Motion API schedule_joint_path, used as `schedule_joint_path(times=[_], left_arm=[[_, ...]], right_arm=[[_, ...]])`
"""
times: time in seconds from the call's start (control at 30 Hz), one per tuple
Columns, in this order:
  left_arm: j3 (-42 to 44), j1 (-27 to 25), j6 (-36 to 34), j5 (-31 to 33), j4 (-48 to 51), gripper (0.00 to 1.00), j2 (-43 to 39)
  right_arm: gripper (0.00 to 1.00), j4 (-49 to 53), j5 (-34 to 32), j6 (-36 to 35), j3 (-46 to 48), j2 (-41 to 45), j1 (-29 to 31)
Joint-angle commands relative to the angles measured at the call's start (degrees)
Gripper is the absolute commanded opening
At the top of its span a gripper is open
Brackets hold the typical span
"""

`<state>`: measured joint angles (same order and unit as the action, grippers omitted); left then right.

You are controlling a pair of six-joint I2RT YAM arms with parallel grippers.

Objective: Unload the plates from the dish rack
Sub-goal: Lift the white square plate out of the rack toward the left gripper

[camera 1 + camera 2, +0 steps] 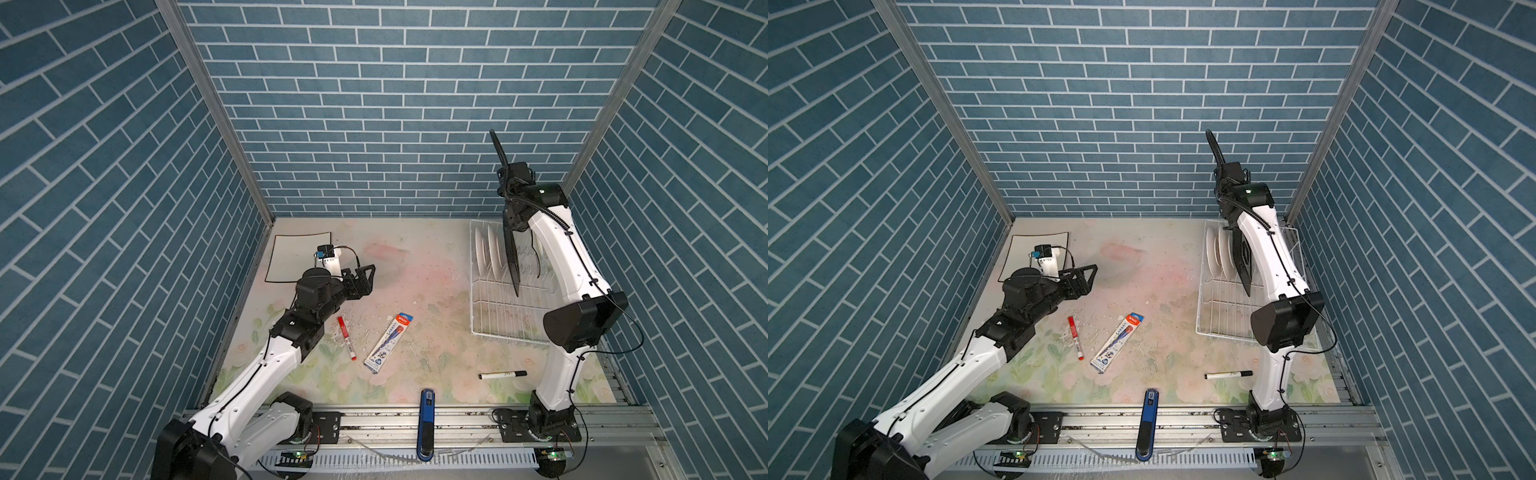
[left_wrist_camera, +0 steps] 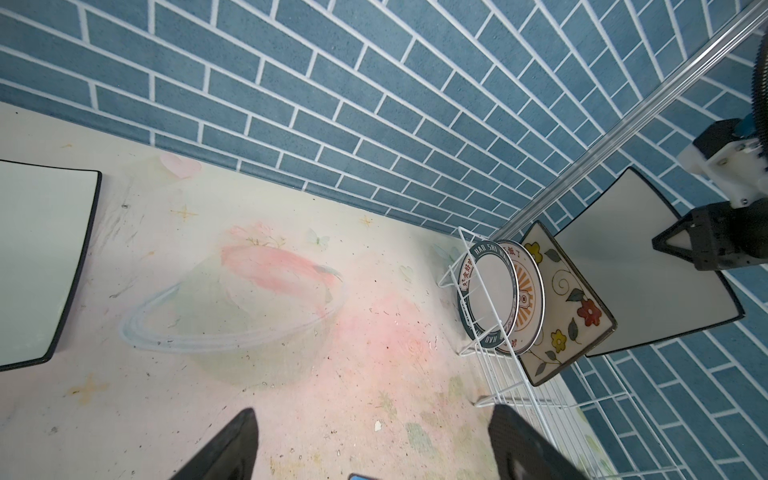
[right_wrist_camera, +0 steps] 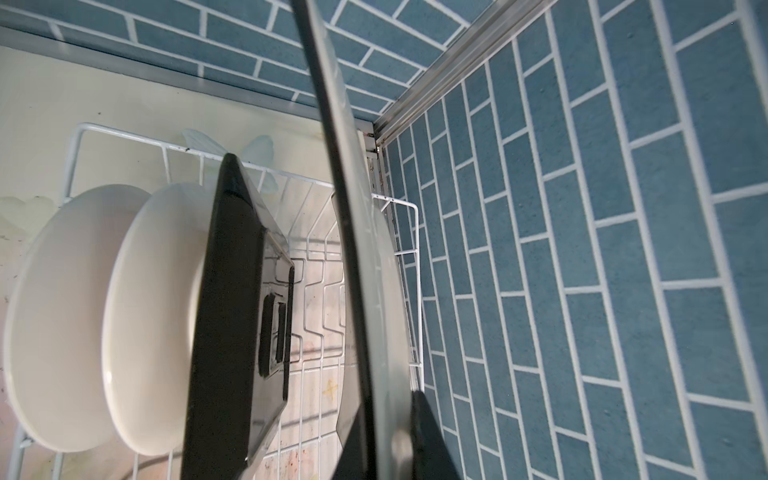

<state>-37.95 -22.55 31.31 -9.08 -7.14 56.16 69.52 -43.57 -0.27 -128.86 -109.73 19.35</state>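
Note:
The white wire dish rack (image 1: 494,320) (image 1: 1219,309) stands at the right of the table. In it stand two round plates (image 2: 492,286) (image 3: 62,316) and a square flowered plate (image 2: 567,309), whose black back (image 3: 232,324) shows in the right wrist view. My right gripper (image 3: 386,424) (image 2: 681,245) is shut on the top edge of another square plate (image 1: 510,257) (image 1: 1244,259) (image 2: 640,282), which hangs upright over the rack. A third square plate (image 1: 291,257) (image 2: 37,257) lies flat at the far left. My left gripper (image 1: 365,272) (image 2: 374,415) is open and empty, high over the table beside that flat plate.
Loose on the floral table lie a red marker (image 1: 346,337), a packaged pen (image 1: 389,344) and a black-and-white marker (image 1: 502,375). A blue tool (image 1: 427,424) rests across the front rail. Brick-patterned walls close in the back and both sides, close behind the rack.

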Motion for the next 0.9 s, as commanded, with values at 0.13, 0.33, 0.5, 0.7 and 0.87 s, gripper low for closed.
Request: schedule_joint_path(times=[0.13, 0.33, 0.5, 0.7, 0.87], left_arm=[[-1.1, -0.4, -0.2, 0.0, 1.4, 0.89, -1.8], [-1.2, -0.4, -0.4, -0.2, 1.9, 0.89, -2.7], [-1.9, -0.4, -0.7, -0.9, 3.7, 0.89, -2.9], [-3.1, -0.4, -0.6, -0.8, 5.2, 0.88, -4.5], [-3.6, -0.6, -0.3, -1.0, 5.8, 0.87, -5.3]], right_arm=[[0.0, -7.6, -7.4, -6.3, -1.9, 8.3, 3.3], [0.0, -11.8, -7.2, -8.9, 1.3, 12.2, 5.4], [0.0, -13.4, -9.2, -11.6, 2.0, 13.8, 7.6], [0.0, -18.5, -7.7, -13.5, 7.0, 19.3, 10.6], [0.0, -19.2, -8.0, -13.1, 9.3, 22.0, 12.9]])
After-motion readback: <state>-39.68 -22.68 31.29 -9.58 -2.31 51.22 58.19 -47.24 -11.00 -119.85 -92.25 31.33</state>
